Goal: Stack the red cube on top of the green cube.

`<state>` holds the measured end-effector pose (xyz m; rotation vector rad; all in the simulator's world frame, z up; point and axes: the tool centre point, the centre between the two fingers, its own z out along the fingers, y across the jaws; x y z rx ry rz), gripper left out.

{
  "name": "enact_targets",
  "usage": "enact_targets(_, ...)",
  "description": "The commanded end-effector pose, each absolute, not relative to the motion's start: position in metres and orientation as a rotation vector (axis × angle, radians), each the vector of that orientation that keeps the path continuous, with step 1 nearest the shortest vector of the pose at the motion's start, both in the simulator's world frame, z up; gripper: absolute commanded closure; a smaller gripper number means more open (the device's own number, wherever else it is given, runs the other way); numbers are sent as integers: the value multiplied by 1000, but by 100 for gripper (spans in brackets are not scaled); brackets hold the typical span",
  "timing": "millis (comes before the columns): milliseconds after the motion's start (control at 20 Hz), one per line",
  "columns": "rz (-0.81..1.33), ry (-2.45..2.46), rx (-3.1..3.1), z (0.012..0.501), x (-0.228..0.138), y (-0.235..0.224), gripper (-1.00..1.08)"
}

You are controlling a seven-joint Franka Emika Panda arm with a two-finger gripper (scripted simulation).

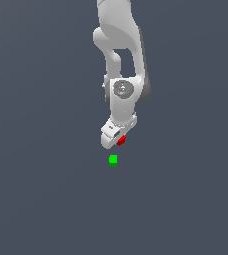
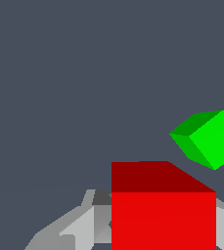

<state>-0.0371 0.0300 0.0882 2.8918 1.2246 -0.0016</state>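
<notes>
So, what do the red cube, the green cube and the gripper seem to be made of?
The red cube: flat, uniform matte colour, no texture or shine; the material cannot be told. The green cube: the same plain matte look, with only facet shading. The gripper: smooth white and grey surfaces, perhaps painted plastic or metal. All are plain simulator renders.

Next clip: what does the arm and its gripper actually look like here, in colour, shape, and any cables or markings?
The arm is glossy white with rounded, chunky links and darker grey shading at the joints. A round grey cap sits on the wrist. The gripper is white with pale grey fingers. No cables are visible, but there are small markings on the wrist cap.
</notes>
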Motion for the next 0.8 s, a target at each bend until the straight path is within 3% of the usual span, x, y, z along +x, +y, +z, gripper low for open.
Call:
enact_targets(0, -1, 1225, 2891, 82, -20, 22, 108)
enact_targets(750, 0, 1225, 2892, 63, 38, -1, 108)
